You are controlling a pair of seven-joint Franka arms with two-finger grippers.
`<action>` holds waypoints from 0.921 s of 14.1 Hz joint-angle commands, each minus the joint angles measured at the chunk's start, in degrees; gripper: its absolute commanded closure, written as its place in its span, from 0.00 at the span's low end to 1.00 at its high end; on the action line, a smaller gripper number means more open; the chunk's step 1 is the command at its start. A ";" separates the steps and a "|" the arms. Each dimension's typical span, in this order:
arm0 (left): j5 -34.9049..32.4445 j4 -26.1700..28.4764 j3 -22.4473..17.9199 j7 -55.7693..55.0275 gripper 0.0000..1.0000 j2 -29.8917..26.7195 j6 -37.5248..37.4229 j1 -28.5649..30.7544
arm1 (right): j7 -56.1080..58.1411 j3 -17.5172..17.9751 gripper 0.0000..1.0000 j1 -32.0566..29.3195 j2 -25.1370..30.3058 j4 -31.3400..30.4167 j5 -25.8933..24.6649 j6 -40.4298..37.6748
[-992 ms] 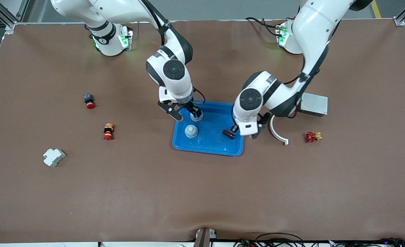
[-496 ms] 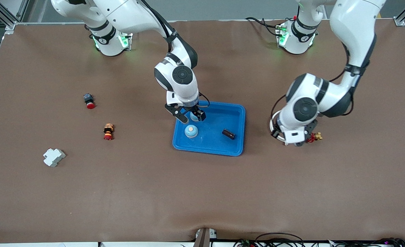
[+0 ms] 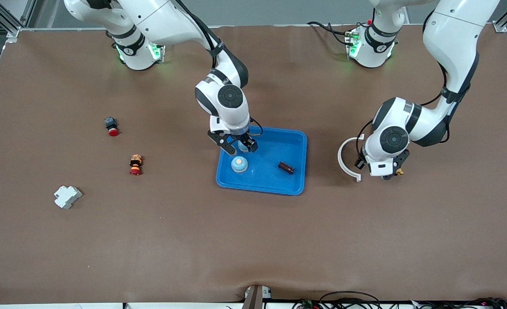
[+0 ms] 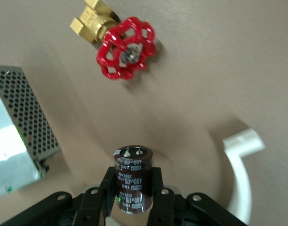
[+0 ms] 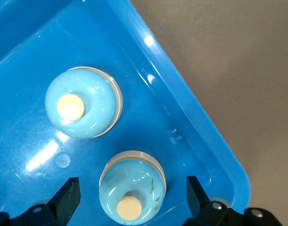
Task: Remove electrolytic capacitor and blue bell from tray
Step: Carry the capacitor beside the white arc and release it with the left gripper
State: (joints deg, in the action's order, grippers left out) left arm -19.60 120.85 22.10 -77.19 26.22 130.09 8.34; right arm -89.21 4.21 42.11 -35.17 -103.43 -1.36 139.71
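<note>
Electrolytic capacitor (image 4: 133, 179) sits clamped in the left gripper (image 4: 133, 189), now carried clear of the tray (image 3: 295, 138) to above the bare table near the red valve (image 4: 127, 48). A second capacitor (image 3: 286, 167) remains in the tray. The right gripper (image 5: 132, 200), spread wide, straddles a blue bell (image 5: 132, 189) in the tray.

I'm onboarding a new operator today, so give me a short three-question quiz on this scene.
1. True or false: the left gripper is empty.
2. How many blue bells lie in the tray? A one, B two, C three.
3. Fill in: the open right gripper straddles a ___.
Key: 1 false, it grips a capacitor; 2 B; 3 blue bell.
</note>
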 commanded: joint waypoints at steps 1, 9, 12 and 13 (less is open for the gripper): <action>-1.76 1.06 0.57 0.03 1.00 1.11 2.44 1.50 | -1.84 -0.69 0.00 1.31 -1.48 1.57 -1.27 0.74; -1.14 -1.74 1.19 -4.97 0.00 -1.25 1.22 1.07 | -2.37 -0.69 0.00 1.84 -2.28 2.80 -1.27 0.56; -0.27 -7.88 3.12 -5.16 0.00 -1.43 -5.88 0.80 | -2.37 -0.69 0.00 1.84 -2.28 2.80 -1.27 0.48; 1.56 -10.08 3.91 -5.51 0.00 -1.26 -7.12 0.63 | -2.37 -0.69 0.00 1.84 -2.28 2.88 -1.27 0.48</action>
State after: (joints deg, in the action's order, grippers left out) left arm -19.81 114.65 24.67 -81.59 25.47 126.96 9.46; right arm -89.79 4.17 43.10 -36.60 -101.99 -1.37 140.49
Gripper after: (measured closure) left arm 0.009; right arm 0.000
